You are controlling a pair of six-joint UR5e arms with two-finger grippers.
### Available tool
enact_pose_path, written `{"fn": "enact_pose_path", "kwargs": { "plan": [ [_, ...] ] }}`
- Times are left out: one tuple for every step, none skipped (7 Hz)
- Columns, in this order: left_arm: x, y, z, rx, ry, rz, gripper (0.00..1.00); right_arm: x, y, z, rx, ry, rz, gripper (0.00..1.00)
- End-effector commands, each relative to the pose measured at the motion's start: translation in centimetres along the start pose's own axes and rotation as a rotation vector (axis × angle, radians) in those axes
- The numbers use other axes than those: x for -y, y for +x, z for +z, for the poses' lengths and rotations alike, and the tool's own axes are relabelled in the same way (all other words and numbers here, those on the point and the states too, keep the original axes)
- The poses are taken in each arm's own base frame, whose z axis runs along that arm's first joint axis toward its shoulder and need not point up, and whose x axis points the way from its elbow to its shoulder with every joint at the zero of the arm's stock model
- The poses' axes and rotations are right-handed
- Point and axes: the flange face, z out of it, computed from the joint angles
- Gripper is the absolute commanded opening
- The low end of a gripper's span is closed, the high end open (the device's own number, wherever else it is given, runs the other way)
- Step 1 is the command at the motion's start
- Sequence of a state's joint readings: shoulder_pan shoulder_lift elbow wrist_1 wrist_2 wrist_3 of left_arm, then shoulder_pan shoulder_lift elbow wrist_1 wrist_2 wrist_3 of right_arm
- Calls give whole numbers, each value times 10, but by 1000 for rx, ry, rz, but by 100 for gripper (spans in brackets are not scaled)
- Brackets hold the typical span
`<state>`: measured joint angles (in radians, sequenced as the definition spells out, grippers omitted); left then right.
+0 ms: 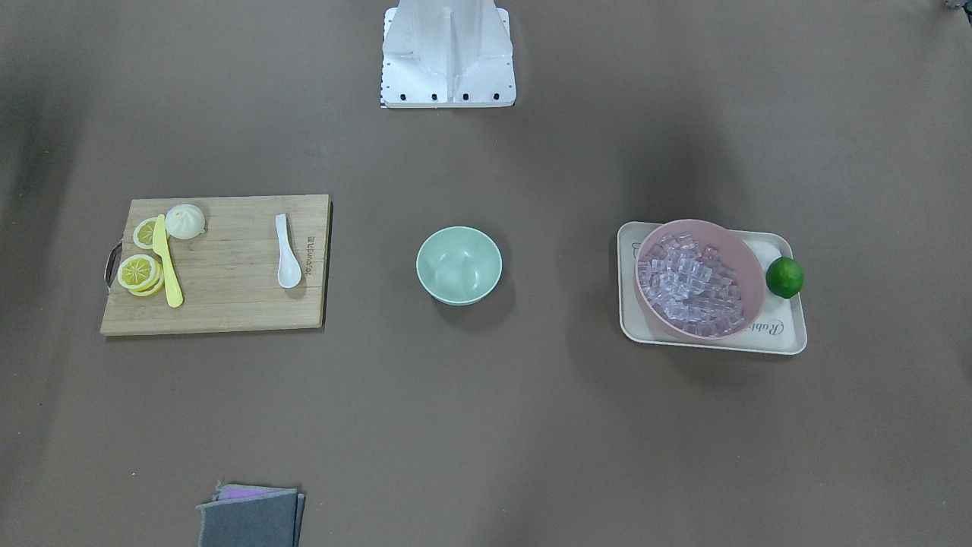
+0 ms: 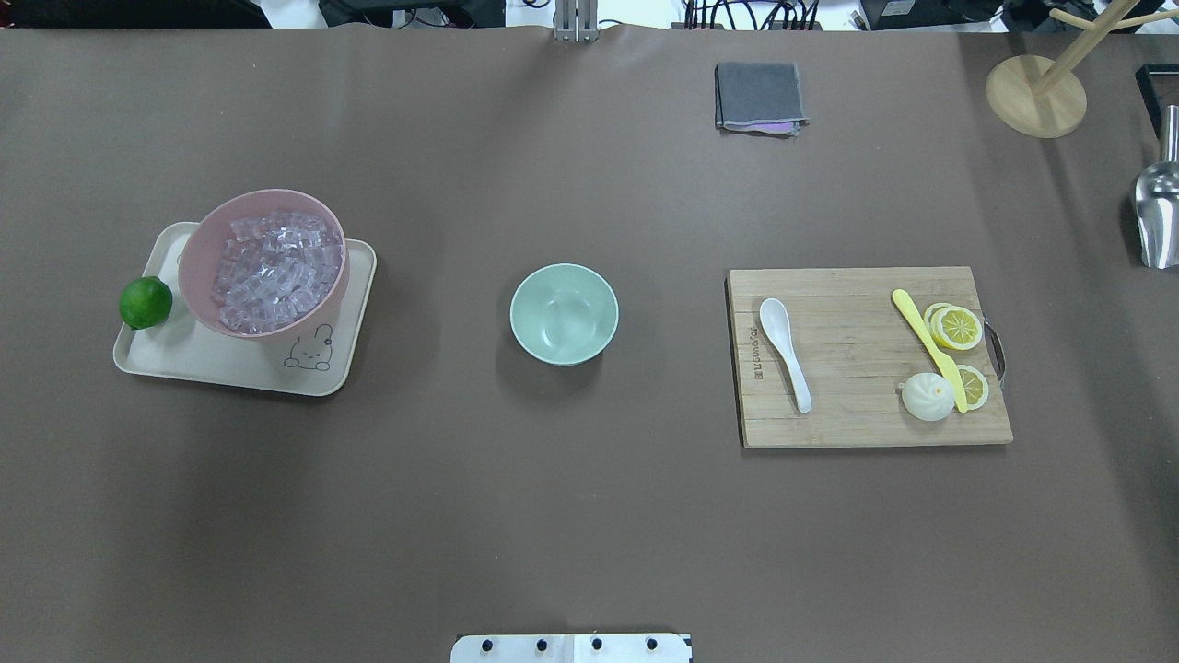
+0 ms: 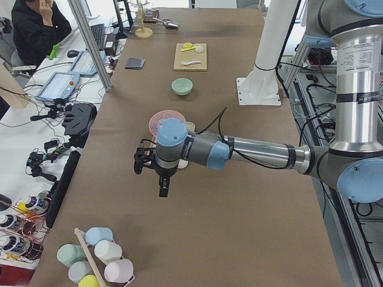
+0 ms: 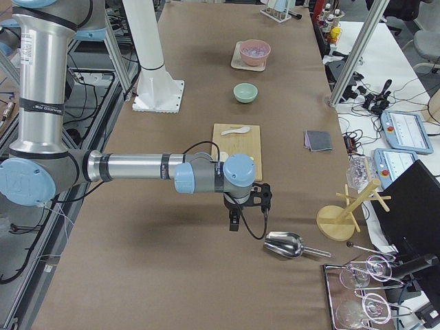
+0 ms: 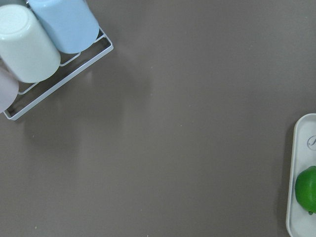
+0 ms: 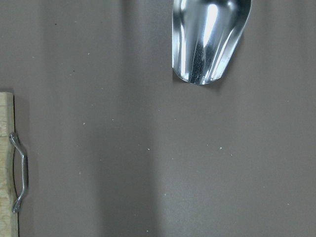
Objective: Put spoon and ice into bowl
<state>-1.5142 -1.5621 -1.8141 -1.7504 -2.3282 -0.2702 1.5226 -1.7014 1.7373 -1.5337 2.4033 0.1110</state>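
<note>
The white spoon (image 1: 287,254) lies on a wooden cutting board (image 2: 857,414), scoop towards the far side in the overhead view (image 2: 787,350). The mint-green bowl (image 2: 564,313) stands empty at the table's middle. Many clear ice cubes (image 2: 272,267) fill a pink bowl (image 2: 195,262) on a cream tray. My left gripper (image 3: 141,164) hovers over bare table beyond the tray's end. My right gripper (image 4: 264,195) hovers beyond the board, near a metal scoop. Both show only in the side views, so I cannot tell whether they are open or shut. Neither wrist view shows its fingers.
A lime (image 2: 145,302) sits on the tray (image 2: 230,368). A yellow knife (image 2: 928,345), lemon slices (image 2: 958,327) and a bun (image 2: 927,397) lie on the board. A grey cloth (image 2: 759,96), a metal scoop (image 6: 207,39), a wooden stand (image 2: 1036,92) and racked cups (image 5: 39,39) stand around.
</note>
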Motion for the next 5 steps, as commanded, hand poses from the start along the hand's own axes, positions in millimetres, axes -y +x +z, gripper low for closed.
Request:
{"fn": "enact_pose_path", "kwargs": {
  "plan": [
    [49, 109, -4, -83, 83, 238, 98, 1, -6, 2, 1, -4, 10, 100],
    [62, 156, -13, -150, 161, 317, 98, 6, -14, 5, 0, -10, -2, 100],
    [59, 183, 2, -193, 172, 281, 98, 12, -21, 7, 2, -14, 7, 100],
    [57, 203, 10, -222, 153, 293, 98, 22, -36, -1, 22, 2, -11, 100],
    [69, 226, 19, -224, 146, 309, 98, 29, -47, -3, 103, -3, -22, 100]
  ]
}}
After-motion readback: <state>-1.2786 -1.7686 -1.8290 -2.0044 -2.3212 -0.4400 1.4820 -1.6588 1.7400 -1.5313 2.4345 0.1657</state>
